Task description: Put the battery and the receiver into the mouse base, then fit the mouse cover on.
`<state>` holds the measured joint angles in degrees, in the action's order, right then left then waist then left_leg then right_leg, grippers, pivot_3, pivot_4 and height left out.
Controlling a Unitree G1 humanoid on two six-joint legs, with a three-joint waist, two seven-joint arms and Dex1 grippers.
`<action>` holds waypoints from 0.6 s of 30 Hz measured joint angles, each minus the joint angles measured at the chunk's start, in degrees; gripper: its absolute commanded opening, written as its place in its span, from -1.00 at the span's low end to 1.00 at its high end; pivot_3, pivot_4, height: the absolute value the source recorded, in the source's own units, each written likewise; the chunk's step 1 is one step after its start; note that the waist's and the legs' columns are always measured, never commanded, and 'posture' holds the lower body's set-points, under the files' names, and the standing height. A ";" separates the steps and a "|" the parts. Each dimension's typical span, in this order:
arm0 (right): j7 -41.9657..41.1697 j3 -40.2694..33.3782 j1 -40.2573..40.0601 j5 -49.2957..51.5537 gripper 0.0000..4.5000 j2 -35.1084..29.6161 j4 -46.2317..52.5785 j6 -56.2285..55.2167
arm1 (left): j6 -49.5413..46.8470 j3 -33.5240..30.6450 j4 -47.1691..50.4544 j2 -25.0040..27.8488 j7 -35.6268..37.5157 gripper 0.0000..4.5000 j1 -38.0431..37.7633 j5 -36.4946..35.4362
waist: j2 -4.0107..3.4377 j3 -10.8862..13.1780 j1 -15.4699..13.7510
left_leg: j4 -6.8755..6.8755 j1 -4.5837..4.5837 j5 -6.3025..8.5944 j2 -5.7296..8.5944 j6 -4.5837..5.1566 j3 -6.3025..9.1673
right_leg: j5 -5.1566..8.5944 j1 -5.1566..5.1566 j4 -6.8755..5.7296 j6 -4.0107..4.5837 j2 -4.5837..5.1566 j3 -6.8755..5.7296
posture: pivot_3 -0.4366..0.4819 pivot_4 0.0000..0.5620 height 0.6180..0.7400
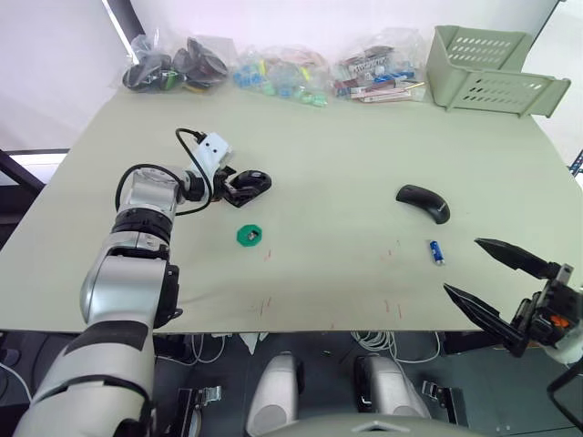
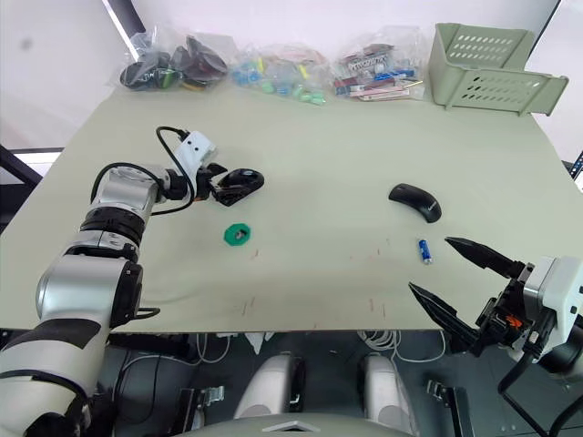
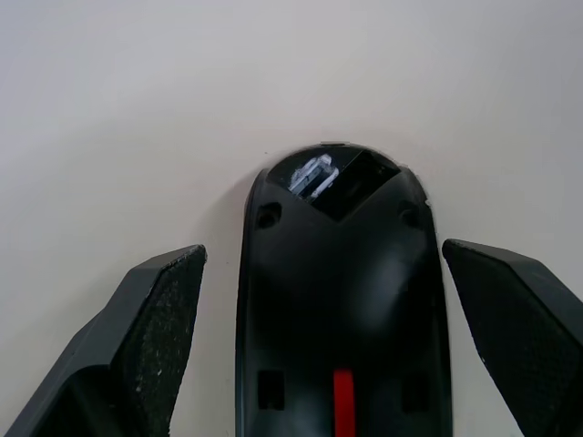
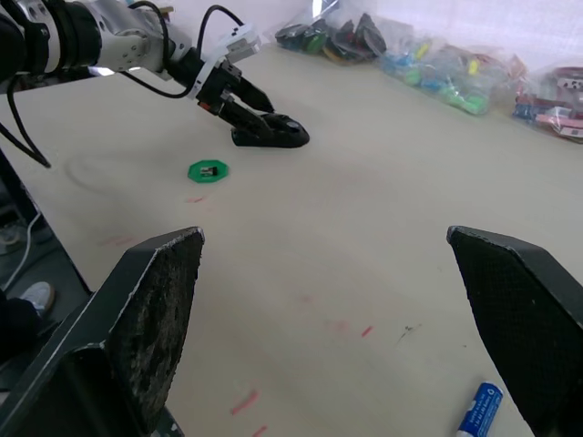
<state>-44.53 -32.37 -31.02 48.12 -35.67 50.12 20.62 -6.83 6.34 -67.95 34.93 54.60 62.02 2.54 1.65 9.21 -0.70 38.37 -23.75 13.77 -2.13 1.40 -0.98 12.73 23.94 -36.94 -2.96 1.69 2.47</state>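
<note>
A pale desk (image 1: 346, 173) carries a green round disc (image 1: 250, 236) near the left. Along the far edge lie clear bags of small parts (image 1: 273, 71), with a light green perforated basket (image 1: 487, 71) at far right.

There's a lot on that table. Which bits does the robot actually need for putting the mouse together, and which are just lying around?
Needed:
mouse base, between the open left gripper's fingers
mouse cover
battery
receiver, on the green disc

Just lying around:
bags of small parts along the far edge
green crate in the far corner
</note>
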 measured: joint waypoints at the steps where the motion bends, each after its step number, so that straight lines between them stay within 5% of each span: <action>1: 0.02 0.00 -0.05 -0.07 1.00 0.00 0.00 -0.12 | 0.16 0.00 -0.97 -0.41 -0.19 0.97 0.19 0.44 | 0.01 0.00 0.00 | 0.00 0.00 0.00 0.00 0.00 0.00 | -0.07 0.00 0.00 -0.11 0.00 -0.01 | -0.05 -0.47 1.00; 18: 0.12 0.02 -0.14 -0.30 1.00 -0.09 0.03 -0.85 | 2.27 -1.59 -4.74 -1.59 -0.60 0.97 1.15 1.79 | 0.03 0.01 -0.06 | 0.01 -0.01 0.00 0.00 0.00 0.01 | -0.17 0.00 0.00 -0.11 0.01 -0.01 | -0.05 -0.47 1.00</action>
<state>-44.41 -32.35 -31.16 47.81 -35.76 50.15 19.76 -4.57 4.75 -72.69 33.34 54.00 63.17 4.33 1.68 9.22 -0.76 38.38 -23.76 13.77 -2.13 1.40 -0.98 12.56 23.93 -36.94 -3.07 1.69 2.46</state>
